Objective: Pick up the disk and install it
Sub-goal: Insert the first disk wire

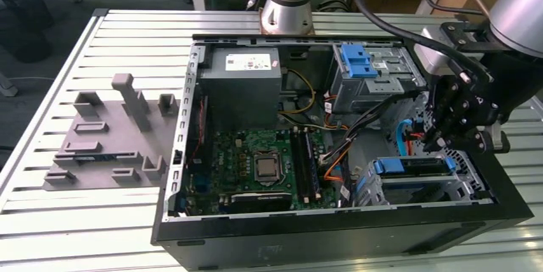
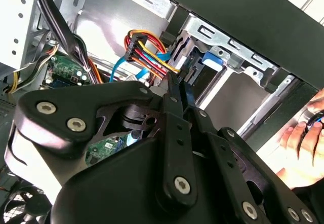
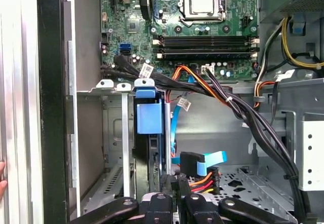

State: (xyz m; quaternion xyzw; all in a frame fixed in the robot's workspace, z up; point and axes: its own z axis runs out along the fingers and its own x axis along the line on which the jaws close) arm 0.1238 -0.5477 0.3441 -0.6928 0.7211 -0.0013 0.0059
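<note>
We see the open computer case (image 1: 339, 126) from high above in the exterior view; both wrist views sit close inside it, sharing the drive cage (image 3: 126, 138) (image 2: 228, 51).

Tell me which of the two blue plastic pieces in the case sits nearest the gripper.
The blue-bracketed disk in the lower cage, directly below the gripper. The other blue latch sits on the upper bay, farther away beside the power supply.

Even, bright overhead light; the counter (image 1: 127, 43) slats gleam — glare whitens one edge of the first wrist view; the near end effector (image 2: 177, 89) linkage is soft.
</note>
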